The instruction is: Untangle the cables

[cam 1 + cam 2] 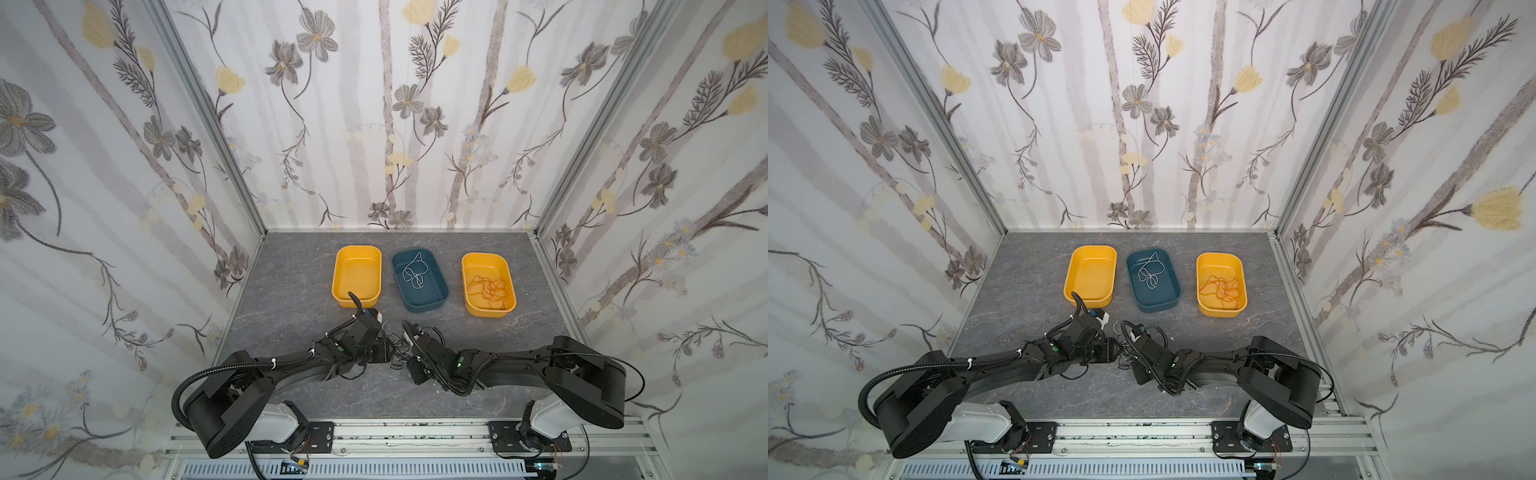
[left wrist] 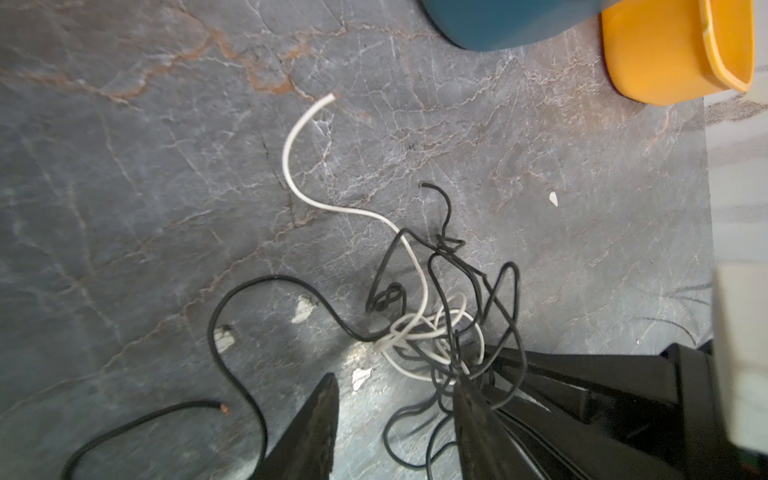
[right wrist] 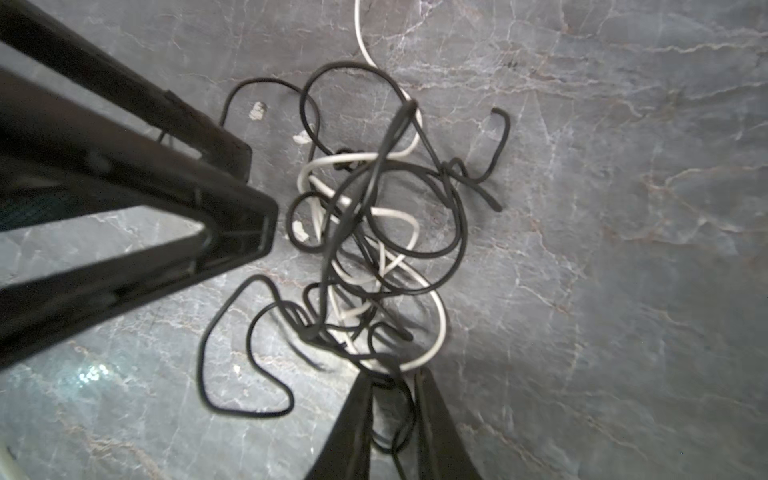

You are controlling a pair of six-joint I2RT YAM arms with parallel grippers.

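Note:
A tangle of thin black cable [image 3: 415, 249] and white cable [image 2: 291, 174] lies on the grey marble floor between my two arms, small in both top views [image 1: 398, 353] [image 1: 1123, 352]. My left gripper [image 2: 395, 386] is open at the tangle's left edge. Loose black loops lie between its fingers [image 2: 316, 424], and the jaws stand well apart. My right gripper [image 3: 392, 374] comes in from the other side, its jaws drawn close on a bunch of black strands at the tips. Another white cable [image 1: 413, 272] lies in the blue tray [image 1: 440, 305]. An orange cable [image 1: 490, 289] lies in the right yellow tray [image 1: 469, 266].
A yellow tray [image 1: 357, 274] with nothing in it stands just beyond my left wrist. The three trays form a row across the middle of the floor. Flowered walls enclose left, back and right. An aluminium rail [image 1: 395, 432] with the arm bases runs along the front.

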